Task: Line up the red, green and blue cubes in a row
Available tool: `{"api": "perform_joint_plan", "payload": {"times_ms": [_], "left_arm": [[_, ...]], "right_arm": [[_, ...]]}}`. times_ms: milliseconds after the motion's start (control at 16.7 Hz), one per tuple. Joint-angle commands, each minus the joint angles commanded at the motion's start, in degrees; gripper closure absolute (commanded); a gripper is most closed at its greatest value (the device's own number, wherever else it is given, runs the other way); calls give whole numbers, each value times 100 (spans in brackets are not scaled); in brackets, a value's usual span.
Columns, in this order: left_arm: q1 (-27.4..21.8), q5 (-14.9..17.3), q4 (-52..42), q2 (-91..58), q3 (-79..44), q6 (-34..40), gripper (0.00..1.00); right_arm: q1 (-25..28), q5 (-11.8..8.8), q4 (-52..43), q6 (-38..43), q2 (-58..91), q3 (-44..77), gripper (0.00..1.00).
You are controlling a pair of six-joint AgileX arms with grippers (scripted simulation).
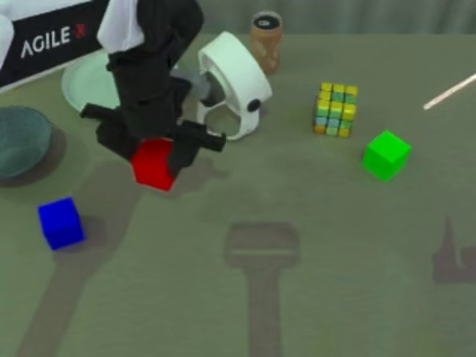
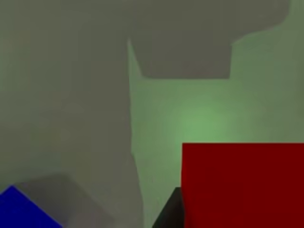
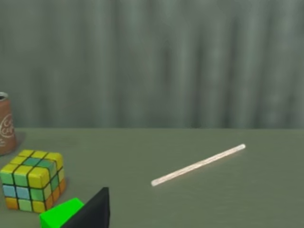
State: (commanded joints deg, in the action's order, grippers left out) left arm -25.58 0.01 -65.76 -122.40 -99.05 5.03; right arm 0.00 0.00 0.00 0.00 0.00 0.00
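Left end effector (image 1: pixel 158 152), toward the table's (image 1: pixel 245 312) far-left corner, clamps the bright red solid cube (image 1: pixel 153 164). Deep blue solid cube (image 1: pixel 61 222) by left edge. Bright green solid cube (image 1: pixel 386 155) toward right edge. Right end effector's opening: cannot tell.

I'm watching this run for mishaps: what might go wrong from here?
The left gripper holds the red cube above the table; the cube looks tilted, so it might slip or land crooked. The white headset sits close beside the arm and might get bumped. The blue cube and green cube lie far apart, so the row needs long carries.
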Motion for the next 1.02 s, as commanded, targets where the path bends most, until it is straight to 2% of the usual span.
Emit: {"api": "perform_joint_plan", "payload": {"times_ms": [360,540,720,1020], "left_arm": [[-1159,-56,402,1375,1927,2627,100],[-1594,-89,613,1973,2644,3497,100],[-1779,-107,718,2253,2953,3822,100],[-1755,-105,723,2224,2954,3801,100]], "right_arm": [[0,0,0,0,0,0,0],[0,0,0,0,0,0,0],[0,0,0,0,0,0,0],[0,0,0,0,0,0,0]]}}
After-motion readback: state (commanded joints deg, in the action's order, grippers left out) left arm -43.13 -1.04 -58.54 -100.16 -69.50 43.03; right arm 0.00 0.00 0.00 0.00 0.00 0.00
